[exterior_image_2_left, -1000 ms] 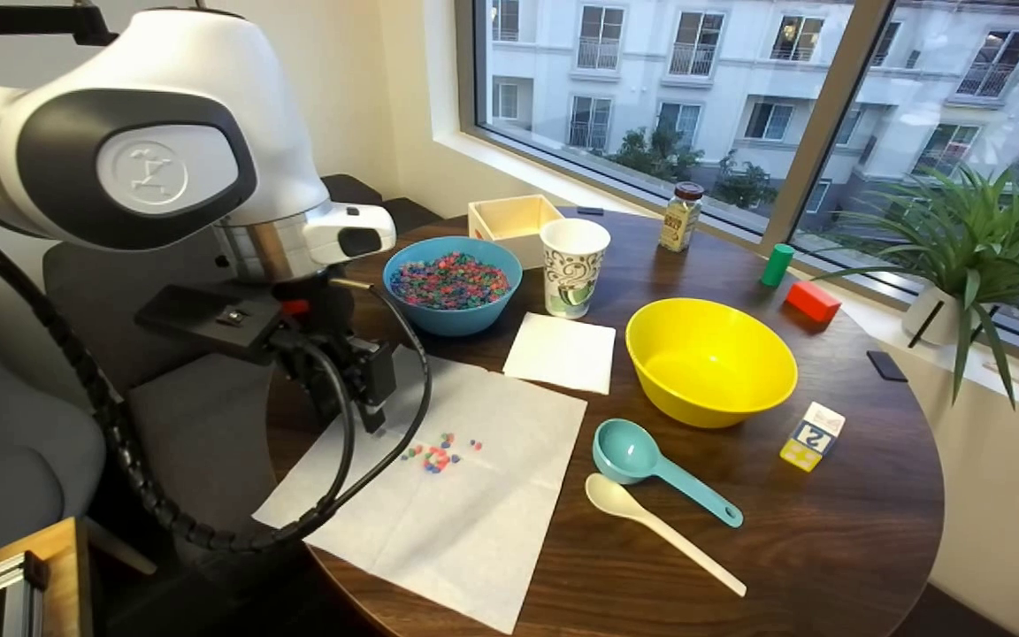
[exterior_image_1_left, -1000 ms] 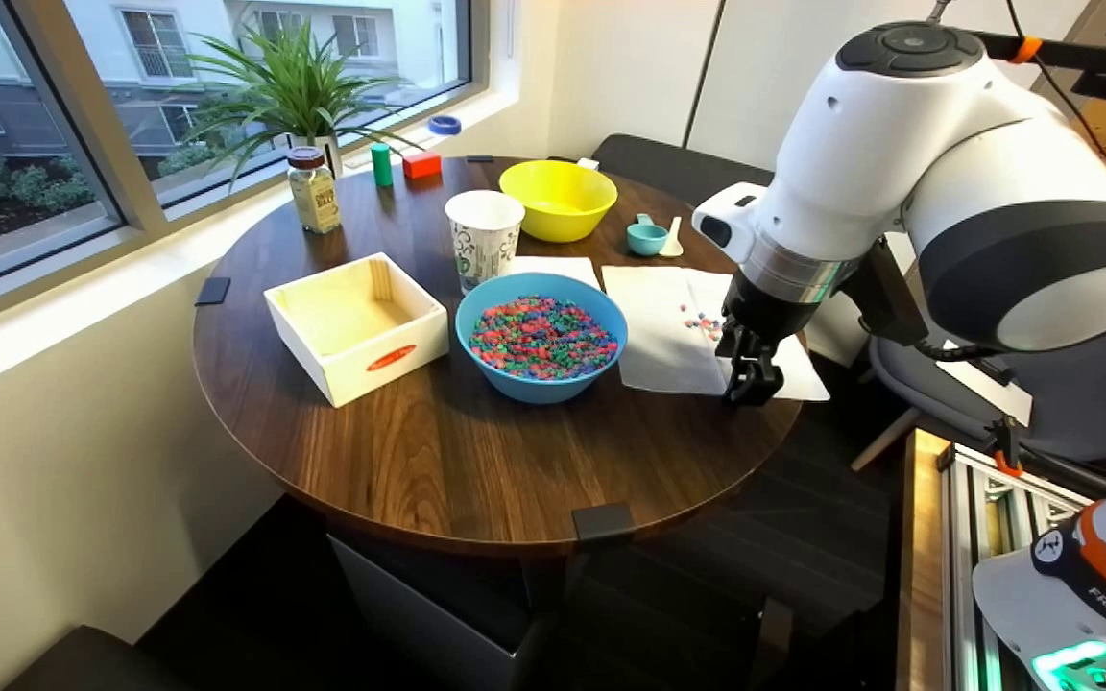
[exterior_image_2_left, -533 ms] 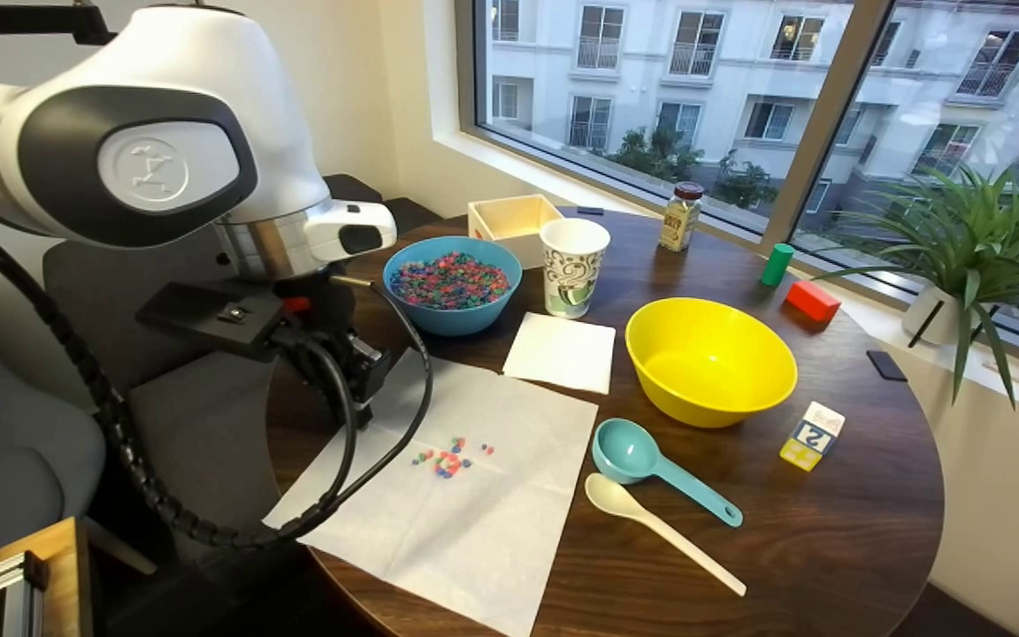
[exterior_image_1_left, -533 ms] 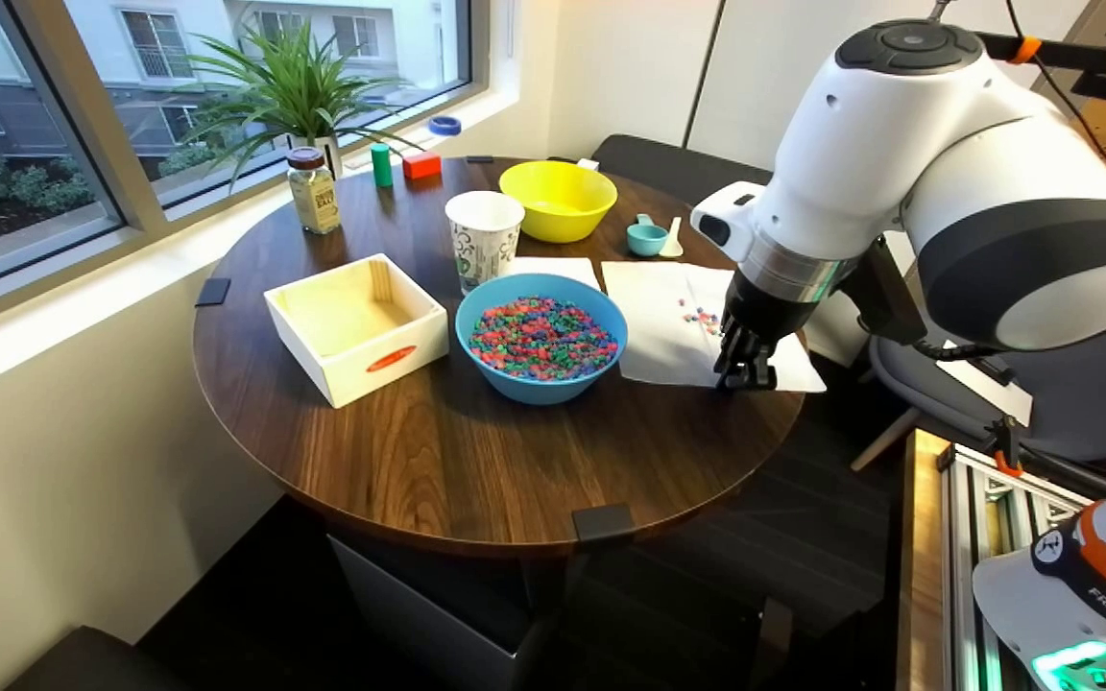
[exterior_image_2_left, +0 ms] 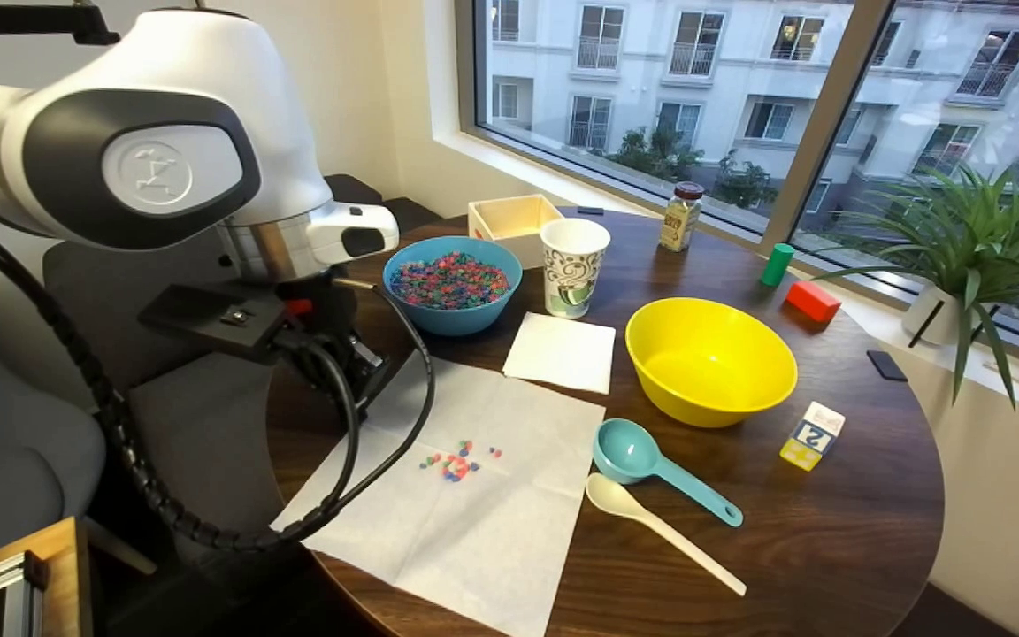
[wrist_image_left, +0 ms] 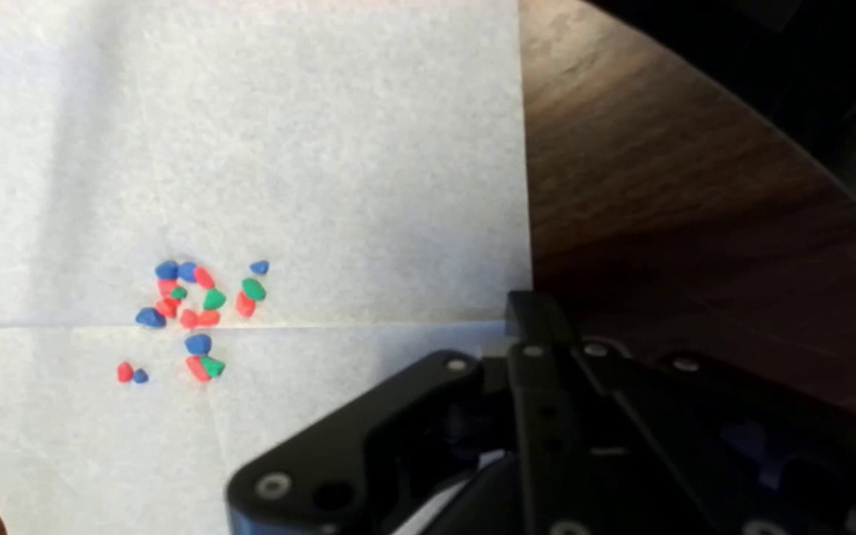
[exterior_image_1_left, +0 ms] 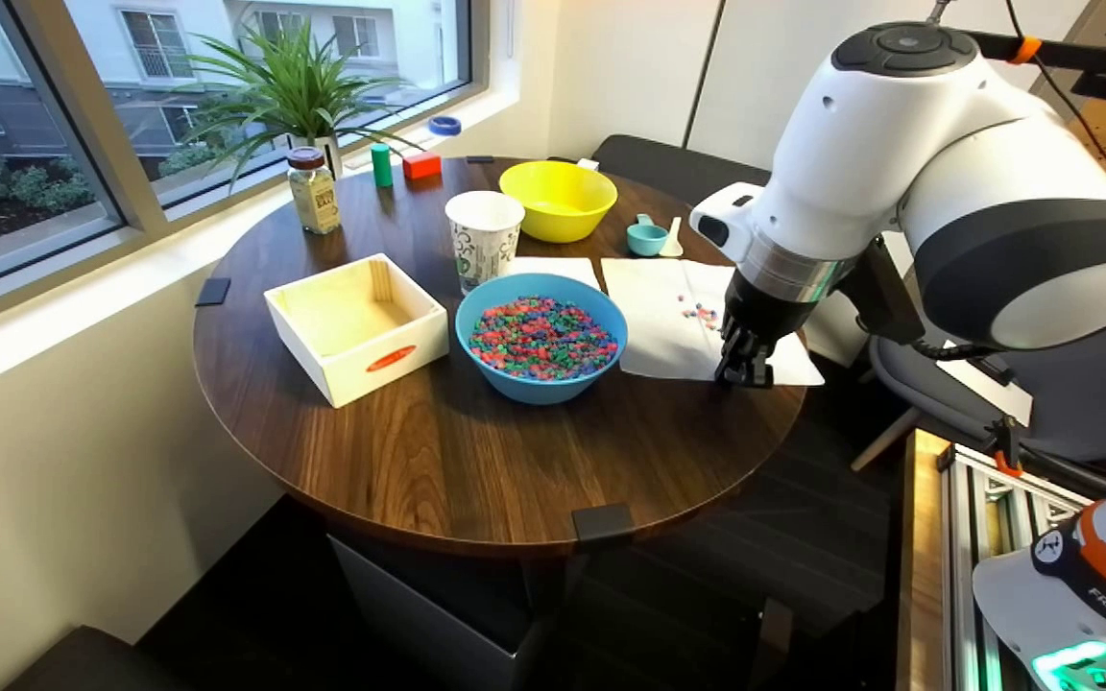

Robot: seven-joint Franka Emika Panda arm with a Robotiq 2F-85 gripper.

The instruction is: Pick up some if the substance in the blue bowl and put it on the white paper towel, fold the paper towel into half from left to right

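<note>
The white paper towel lies flat on the table, with a crease across it and a few multicoloured bits scattered near its middle. The blue bowl is beside it, full of the same substance. At the towel's edge, down by the table, is my gripper, its fingers brought together. In the wrist view the fingertips overlap the towel's border where the crease meets it. Whether any paper is pinched between them cannot be told. In an exterior view cables and the gripper body partly cover the towel.
A small folded napkin, a paper cup and a wooden box stand near the bowl. The yellow bowl, teal scoop, cream spoon and letter blocks are beyond the towel. The table's round edge passes close to my gripper.
My gripper's fingers have closed. The paper towel has slid a little away from the gripper's side, toward the scoop, carrying the bits with it. The gripper has shifted only slightly.
</note>
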